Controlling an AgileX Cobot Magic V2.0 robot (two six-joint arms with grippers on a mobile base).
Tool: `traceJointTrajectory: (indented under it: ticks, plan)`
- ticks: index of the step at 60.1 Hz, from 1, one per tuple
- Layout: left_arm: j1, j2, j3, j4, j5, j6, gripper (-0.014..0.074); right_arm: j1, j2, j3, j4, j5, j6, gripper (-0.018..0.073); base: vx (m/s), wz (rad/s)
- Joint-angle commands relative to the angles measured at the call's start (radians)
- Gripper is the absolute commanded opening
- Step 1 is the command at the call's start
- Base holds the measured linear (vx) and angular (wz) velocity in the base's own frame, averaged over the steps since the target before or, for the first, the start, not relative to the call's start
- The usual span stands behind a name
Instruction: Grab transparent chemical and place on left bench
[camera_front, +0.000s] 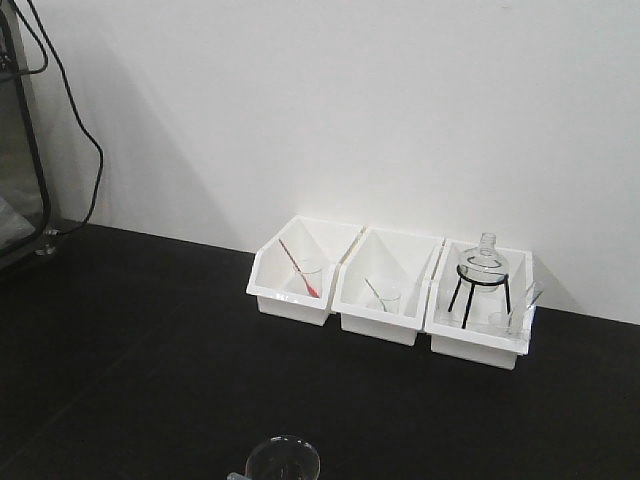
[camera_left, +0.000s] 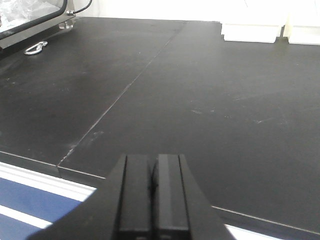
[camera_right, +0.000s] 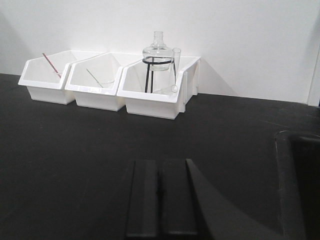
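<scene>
The left gripper (camera_left: 153, 200) is matte black plastic, with two flat rectangular fingers rising from a broad flaring base. The right gripper (camera_right: 160, 200) looks identical: black, blocky, smooth, unmarked.

Matte blk left bench (camera_front: 150, 350), 3 white bins (camera_front: 385, 290), clear flask (camera_front: 486, 262) on blk tripod (camera_front: 480, 290), white wall (camera_front: 350, 100)
</scene>
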Motion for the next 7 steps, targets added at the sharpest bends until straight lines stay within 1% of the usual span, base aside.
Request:
traceJointTrajectory:
  ticks: [1,7]
  plan:
    - [-0.002,-0.019,0.016,-0.001,-0.078,-0.008,-0.0003,-0.005,-0.003,0.005,-0.008,-0.076,0.002,-0.0004,0.00,0.00]
    - [-0.002,-0.019,0.016,-0.001,-0.078,-0.008,-0.0003,-0.005,-0.003,0.005,-0.008,-0.076,0.002,-0.0004,0.00,0.00]
